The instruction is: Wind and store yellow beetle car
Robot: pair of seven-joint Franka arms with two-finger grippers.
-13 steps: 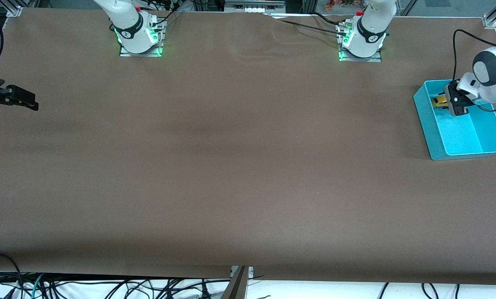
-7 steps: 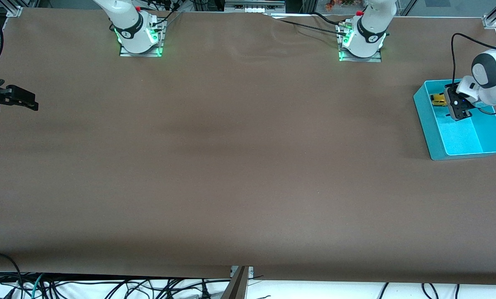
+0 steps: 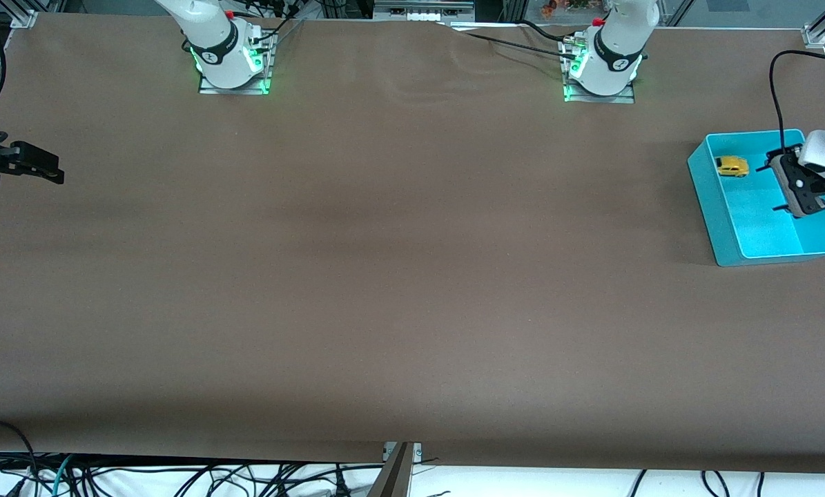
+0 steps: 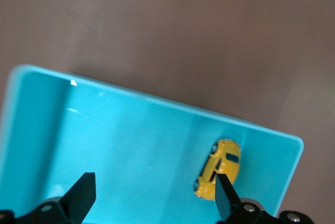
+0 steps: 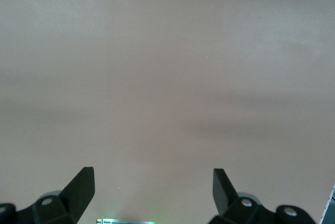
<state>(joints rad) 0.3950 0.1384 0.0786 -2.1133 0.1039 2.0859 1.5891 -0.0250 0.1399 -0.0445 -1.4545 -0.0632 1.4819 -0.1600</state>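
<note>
The yellow beetle car (image 3: 732,166) lies on the floor of the cyan bin (image 3: 707,207), in the bin's corner farthest from the front camera and toward the right arm's end. My left gripper (image 3: 774,188) is open and empty, up in the air over the middle of the bin and apart from the car. In the left wrist view the car (image 4: 220,168) shows beside one fingertip of the left gripper (image 4: 154,195), on the bin's floor (image 4: 120,140). My right gripper (image 3: 54,172) waits open and empty at the right arm's end of the table, and also shows in its wrist view (image 5: 153,192).
The bin stands at the left arm's end of the table. The two arm bases (image 3: 233,65) (image 3: 602,72) stand along the edge farthest from the front camera. A black cable (image 3: 774,83) hangs from the left arm above the bin.
My left gripper has drawn away from the car, moving over the bin toward the left arm's end. The car stays in the bin. The right arm has not moved.
</note>
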